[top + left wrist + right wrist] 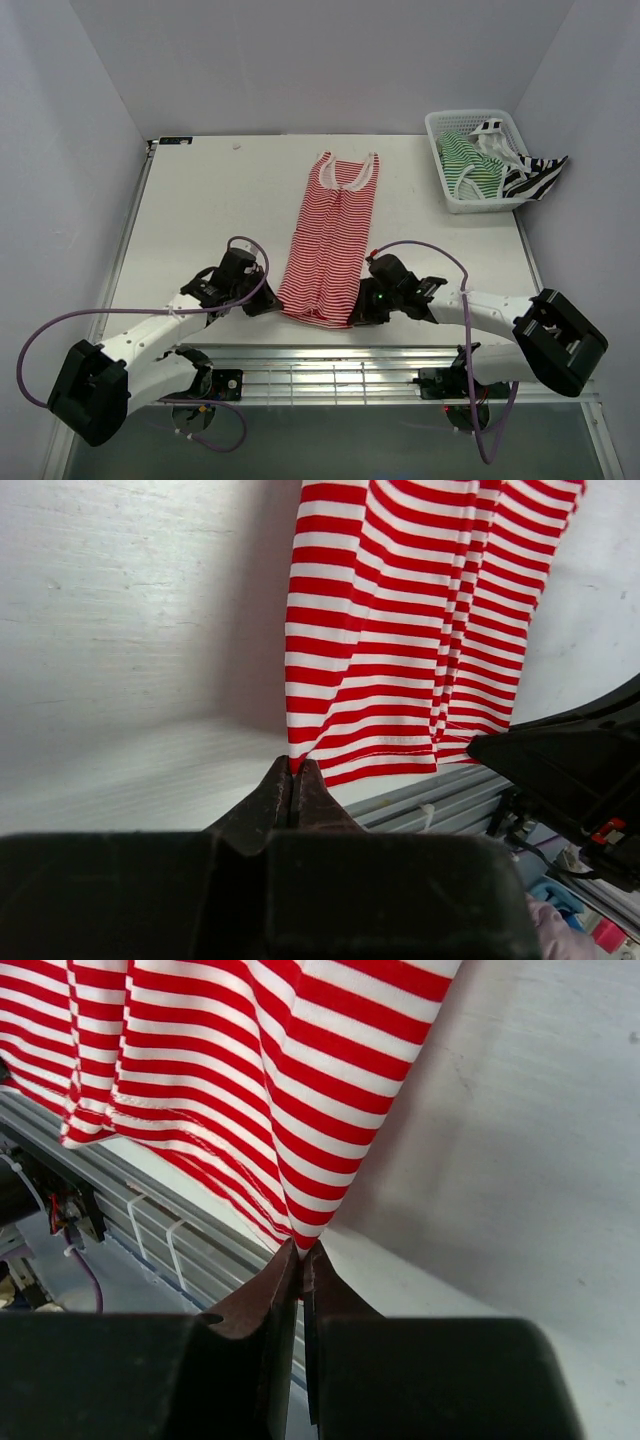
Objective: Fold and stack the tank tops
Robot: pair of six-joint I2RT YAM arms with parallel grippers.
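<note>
At the near table edge, both grippers are pinching the hem of the red-and-white tank top (pixel 330 240). The left gripper (pixel 293 780) is clamping the hem's left corner w/ jaws shut tight on the cloth, and the right gripper (pixel 300 1253) is doing the same on the right corner. The top is lying flat on the table (pixel 200 200), lengthwise, hem toward the robot, neck and straps pointing away. Step in hand, by my read: the first fold of the first top is starting, grip made, lift barely begun if at all. The next move is probably calling for both grippers rising together and carrying the hem fwd toward the neckline, keeping pace so the cloth isn't skewing or bunching. Thin knit is likely sagging btwn the two pinches, so some sideways tension is helping. Nothing is blocking the path over the top. Further off, at the far right corner, the white basket (pixel 478 206) is holding the green-and-white top (pixel 460 160) and the black-and-white top (pixel 532 178), the latter draping over its right rim. Both are waiting well apart from the work area.
</note>
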